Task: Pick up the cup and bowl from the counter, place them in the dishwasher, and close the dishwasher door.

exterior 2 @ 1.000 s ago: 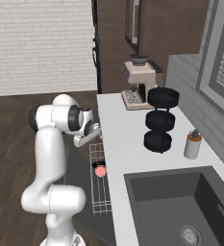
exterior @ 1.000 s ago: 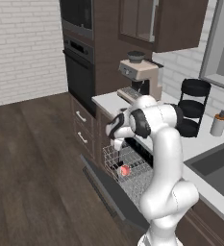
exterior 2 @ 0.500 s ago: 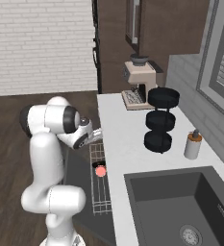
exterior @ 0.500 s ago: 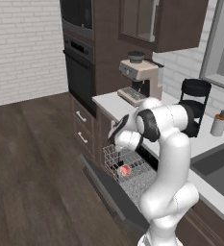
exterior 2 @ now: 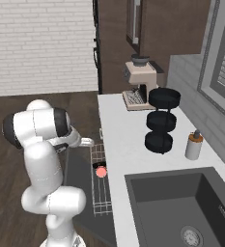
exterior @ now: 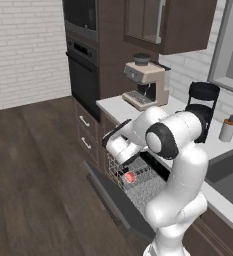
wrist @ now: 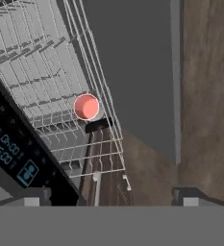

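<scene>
The arm has swung lower, claw (wrist: 111, 194) wide and empty; the dishwasher door (wrist: 132, 62) looks stiff and heavy, best pushed at its edge.

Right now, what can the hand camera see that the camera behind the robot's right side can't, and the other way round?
The hand view alone shows the lit display on the dishwasher's black control strip, plus the open hand.

The right base view alone shows the sink, the coffee machine, the three-tier stand and the dispenser bottle on the counter.

Both show the cup with its red inside in the wire rack, beside something small and black, over the lowered dishwasher door.
</scene>
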You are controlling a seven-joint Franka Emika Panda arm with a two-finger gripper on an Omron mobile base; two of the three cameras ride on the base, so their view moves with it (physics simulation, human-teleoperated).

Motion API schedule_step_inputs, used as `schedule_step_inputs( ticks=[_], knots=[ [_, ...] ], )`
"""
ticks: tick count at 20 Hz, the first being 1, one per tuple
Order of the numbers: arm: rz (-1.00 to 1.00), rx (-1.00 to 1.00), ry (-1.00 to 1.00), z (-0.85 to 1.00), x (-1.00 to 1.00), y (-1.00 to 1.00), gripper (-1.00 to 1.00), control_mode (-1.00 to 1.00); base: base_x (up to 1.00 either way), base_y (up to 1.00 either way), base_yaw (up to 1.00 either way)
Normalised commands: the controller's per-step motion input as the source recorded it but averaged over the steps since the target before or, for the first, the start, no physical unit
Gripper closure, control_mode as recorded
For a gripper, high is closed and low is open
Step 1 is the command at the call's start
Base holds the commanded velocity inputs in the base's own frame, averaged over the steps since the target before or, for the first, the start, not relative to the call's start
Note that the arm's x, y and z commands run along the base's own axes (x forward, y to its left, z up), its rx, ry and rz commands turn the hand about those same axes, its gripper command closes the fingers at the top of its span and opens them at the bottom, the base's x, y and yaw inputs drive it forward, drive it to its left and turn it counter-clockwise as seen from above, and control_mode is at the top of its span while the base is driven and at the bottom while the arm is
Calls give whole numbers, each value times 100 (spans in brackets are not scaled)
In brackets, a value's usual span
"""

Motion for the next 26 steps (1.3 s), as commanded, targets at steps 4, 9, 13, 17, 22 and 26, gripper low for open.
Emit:
schedule_step_inputs(
  ticks=[4,9,13,17,22,26],
  knots=[
    [-41,41,0,100,-5,48,-100,-100,0,0,0],
    [-39,49,-1,90,-18,50,-100,-100,0,0,0],
    [-43,53,0,83,-16,34,-100,-100,0,0,0],
    [-46,51,0,84,-23,34,-100,-100,0,0,0],
    [-63,42,0,33,-36,37,-100,-100,0,0,0],
    [-75,47,11,4,-43,5,-100,-100,0,0,0]
  ],
)
